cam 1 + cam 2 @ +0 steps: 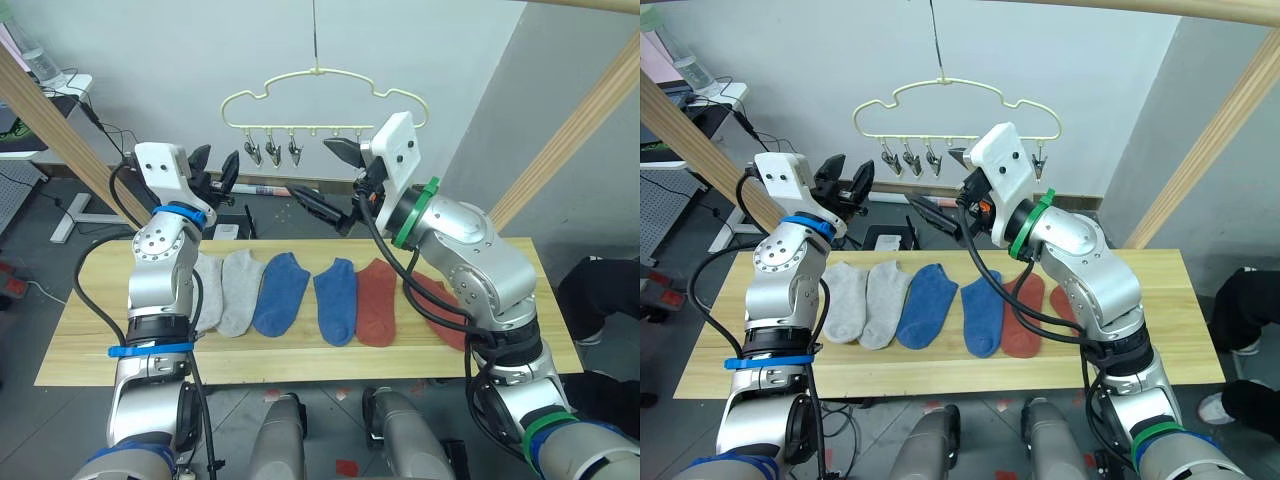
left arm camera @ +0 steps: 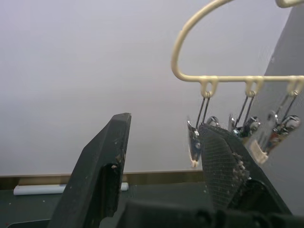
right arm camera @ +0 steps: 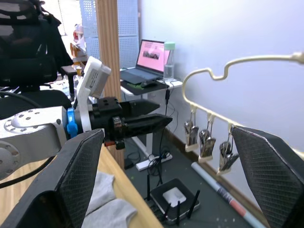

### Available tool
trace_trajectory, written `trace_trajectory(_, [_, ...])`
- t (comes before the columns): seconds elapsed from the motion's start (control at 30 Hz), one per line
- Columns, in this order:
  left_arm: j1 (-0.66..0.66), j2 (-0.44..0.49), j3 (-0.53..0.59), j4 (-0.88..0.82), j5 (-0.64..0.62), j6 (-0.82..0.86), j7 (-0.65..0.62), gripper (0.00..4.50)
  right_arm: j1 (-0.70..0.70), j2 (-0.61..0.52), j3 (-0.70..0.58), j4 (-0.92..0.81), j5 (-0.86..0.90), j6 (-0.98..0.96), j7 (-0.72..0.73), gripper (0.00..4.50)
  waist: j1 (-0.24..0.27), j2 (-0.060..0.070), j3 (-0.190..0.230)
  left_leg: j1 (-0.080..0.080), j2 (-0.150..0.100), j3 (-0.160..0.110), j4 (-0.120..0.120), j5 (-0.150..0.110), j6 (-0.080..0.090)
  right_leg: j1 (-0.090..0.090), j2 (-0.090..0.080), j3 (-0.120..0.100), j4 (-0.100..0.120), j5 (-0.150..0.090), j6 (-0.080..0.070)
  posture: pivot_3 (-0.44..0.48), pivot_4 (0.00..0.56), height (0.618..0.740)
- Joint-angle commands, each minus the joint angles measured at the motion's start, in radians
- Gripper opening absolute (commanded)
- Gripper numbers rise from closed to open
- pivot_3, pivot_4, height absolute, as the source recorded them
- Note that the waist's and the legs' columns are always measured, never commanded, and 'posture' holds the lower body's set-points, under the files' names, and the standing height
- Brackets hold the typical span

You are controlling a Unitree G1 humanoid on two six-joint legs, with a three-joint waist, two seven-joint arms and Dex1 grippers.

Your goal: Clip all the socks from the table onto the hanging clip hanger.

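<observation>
A row of socks lies on the table (image 1: 90,340): two light grey socks (image 1: 238,290) at the left, two blue socks (image 1: 282,292) in the middle, and two rust-red socks (image 1: 377,300) at the right, the outer red one partly hidden by my right arm. The pale-yellow clip hanger (image 1: 320,100) hangs above and behind the table, its silver clips (image 1: 272,150) bare. My left gripper (image 1: 215,170) is open and empty, raised just left of the clips (image 2: 194,142). Just right of those clips, my right gripper (image 1: 328,178) is wide open and empty.
Slanted wooden frame poles (image 1: 60,130) (image 1: 575,125) stand at both sides of the table. A desk with a laptop (image 3: 152,54) is behind at the left. A router (image 3: 173,197) and cables lie on the floor behind the table.
</observation>
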Motion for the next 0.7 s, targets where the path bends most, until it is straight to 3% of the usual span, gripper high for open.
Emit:
trace_trajectory(0.03, [-0.021,-0.003,-0.008,0.006,0.004,-0.037,-0.018,2.46,-0.015,0.008,0.000,-0.020,-0.001,-0.019,-0.003,4.50,0.000,0.000,0.000,0.000,0.000,0.000,0.000,0.000,0.000,0.000,0.000,0.000,0.000,0.000,-0.001,0.001,0.276,0.740])
trace_trajectory(0.7, [-0.113,-0.017,-0.016,0.152,0.005,-0.095,-0.046,2.46,-0.017,0.034,0.000,-0.050,-0.001,0.017,-0.020,4.50,-0.002,0.000,0.000,0.000,0.000,-0.001,0.000,0.000,0.000,0.000,0.000,-0.001,0.001,0.000,0.000,-0.013,0.278,0.740])
